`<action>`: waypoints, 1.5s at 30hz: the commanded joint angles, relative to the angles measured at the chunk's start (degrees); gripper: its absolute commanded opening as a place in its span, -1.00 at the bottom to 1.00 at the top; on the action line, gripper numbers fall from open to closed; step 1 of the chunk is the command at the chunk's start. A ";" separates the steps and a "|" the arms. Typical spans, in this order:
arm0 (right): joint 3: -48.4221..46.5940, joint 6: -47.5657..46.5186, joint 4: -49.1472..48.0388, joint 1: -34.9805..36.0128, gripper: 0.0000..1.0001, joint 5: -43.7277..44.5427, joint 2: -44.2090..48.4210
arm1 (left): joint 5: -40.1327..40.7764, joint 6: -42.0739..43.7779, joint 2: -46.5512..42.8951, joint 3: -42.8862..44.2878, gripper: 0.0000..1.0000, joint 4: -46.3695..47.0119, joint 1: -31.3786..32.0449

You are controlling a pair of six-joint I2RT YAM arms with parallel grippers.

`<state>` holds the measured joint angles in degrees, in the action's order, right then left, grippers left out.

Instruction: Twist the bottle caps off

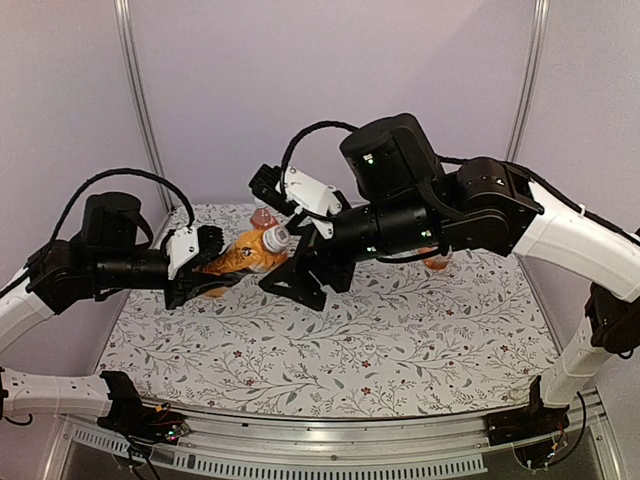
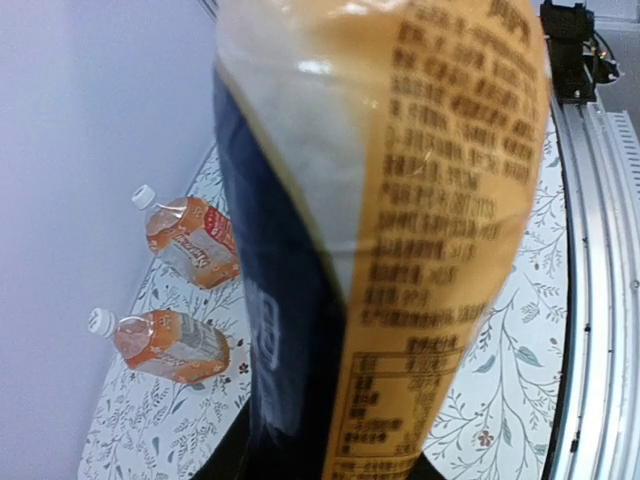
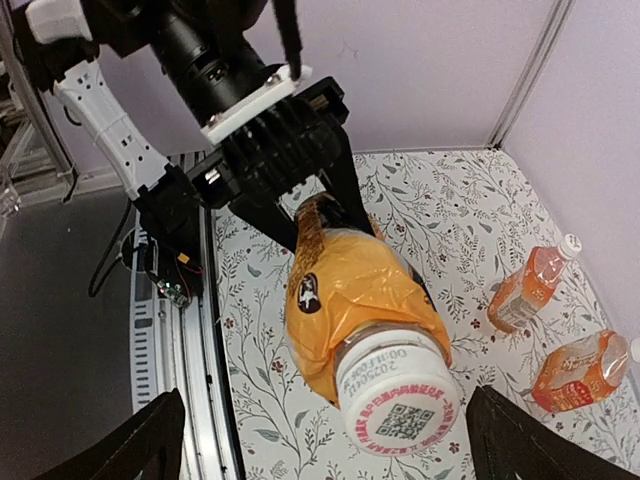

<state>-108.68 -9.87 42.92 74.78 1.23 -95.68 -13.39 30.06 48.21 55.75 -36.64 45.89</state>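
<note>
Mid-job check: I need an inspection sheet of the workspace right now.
Surface: floral-print mat, lying flat.
Job's things: orange-labelled bottle held in the air, white cap on; two other bottles lying down, capped.
Clutter: nothing seen.
Grippers: left gripper shut on the bottle; right gripper open, fingers either side of the cap.
Cables: black cables loop above both arms.
Surroundings: lilac walls.

Floral-printed surface [image 1: 400,340] (grey sprigs, small red blooms), slotted metal rail [image 1: 330,445] along its near edge, pale lilac walls [image 1: 330,80] behind far edge.
</note>
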 commanded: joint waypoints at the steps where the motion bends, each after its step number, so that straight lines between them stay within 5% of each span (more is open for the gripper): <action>1: 0.00 23.39 -3.83 -2.67 0.97 3.90 0.94 | 12.45 5.25 -0.13 -3.12 -0.99 8.94 0.78; 7: -0.40 39.08 -5.40 -7.40 0.85 2.68 0.01 | 18.74 7.38 -0.51 -4.03 -0.99 12.16 0.78; 16: -2.86 41.37 -6.71 -7.89 0.61 -1.50 -2.85 | 18.50 8.61 -1.62 -5.51 -0.96 13.28 0.95; 25: -3.39 41.50 -6.54 -7.86 -0.16 -5.94 -4.00 | 19.20 8.70 -1.69 -5.48 -0.96 13.26 0.96; 31: -3.22 39.12 -6.63 -7.82 -0.86 -7.27 -4.16 | 18.37 8.69 -1.69 -5.51 -0.97 12.76 1.04; 35: -3.29 31.14 -5.28 -6.52 -1.00 -10.48 -4.23 | 14.09 6.22 -1.58 -4.12 -0.97 8.46 1.04; 45: 9.00 -22.93 0.45 2.22 -1.00 -3.30 4.36 | -19.65 6.01 -0.37 0.94 -0.95 -16.45 1.45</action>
<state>-103.72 -7.99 40.10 74.04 -3.46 -94.50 -14.83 36.16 47.29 54.11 -42.68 46.11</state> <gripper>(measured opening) 0.228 0.254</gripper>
